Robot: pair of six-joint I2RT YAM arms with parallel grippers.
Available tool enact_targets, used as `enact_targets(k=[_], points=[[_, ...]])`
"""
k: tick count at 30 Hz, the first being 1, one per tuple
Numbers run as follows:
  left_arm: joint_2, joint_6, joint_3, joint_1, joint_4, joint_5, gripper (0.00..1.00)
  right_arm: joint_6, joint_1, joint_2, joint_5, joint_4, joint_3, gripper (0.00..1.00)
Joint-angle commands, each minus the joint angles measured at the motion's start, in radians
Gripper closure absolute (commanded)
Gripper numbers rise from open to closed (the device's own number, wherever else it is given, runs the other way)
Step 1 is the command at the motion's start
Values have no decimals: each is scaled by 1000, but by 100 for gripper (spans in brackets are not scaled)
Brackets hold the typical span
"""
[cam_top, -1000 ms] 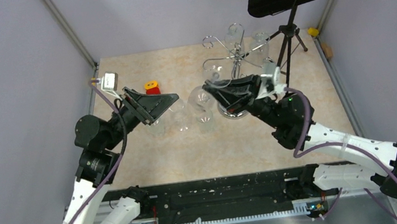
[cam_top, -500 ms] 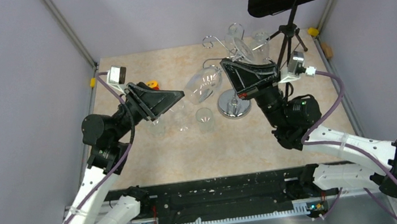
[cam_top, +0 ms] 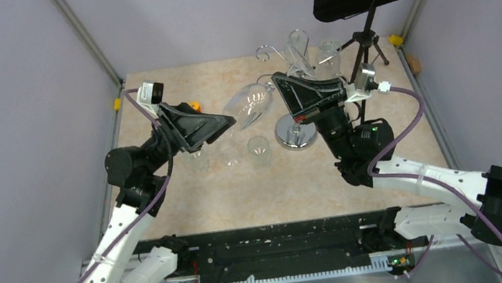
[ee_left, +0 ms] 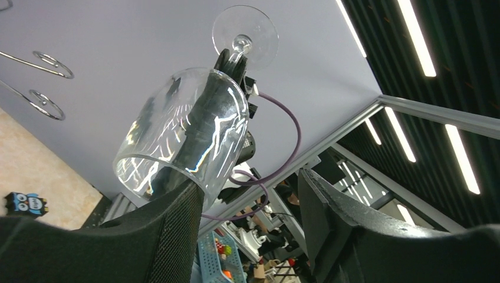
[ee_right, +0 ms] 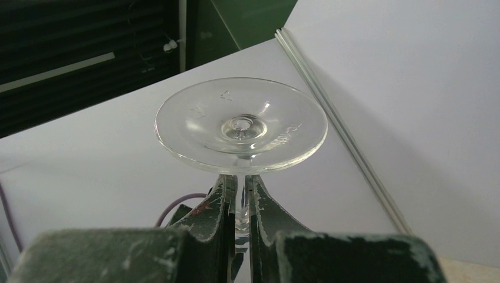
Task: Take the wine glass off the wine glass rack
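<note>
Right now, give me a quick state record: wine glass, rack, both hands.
wine glass: off the rack, held tilted in the air, bowl toward the left hand
right hand: shut on the glass stem, just under the foot
left hand: open, at the bowl's rim; contact unclear
wine glass rack: upright on the table, other glasses hanging on it

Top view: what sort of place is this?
Probably a lab robot cell: plain walls on metal framing enclose a small table, and strip lights run overhead in the left wrist view.
</note>
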Motion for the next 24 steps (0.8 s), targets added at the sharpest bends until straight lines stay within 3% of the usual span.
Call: enact_targets(k=[1, 8, 20, 24], points=[[0, -78, -4, -5, 158, -6, 38, 20, 2, 31, -38, 76, 28, 100], [13, -83, -2, -5, 168, -21, 52, 35, 2, 49, -48, 105, 7, 100], [63, -87, 7, -5, 198, -39, 65, 129, 2, 43, -68, 99, -25, 100], [75, -73, 15, -5, 197, -33, 76, 152, 2, 36, -83, 84, -31, 100]])
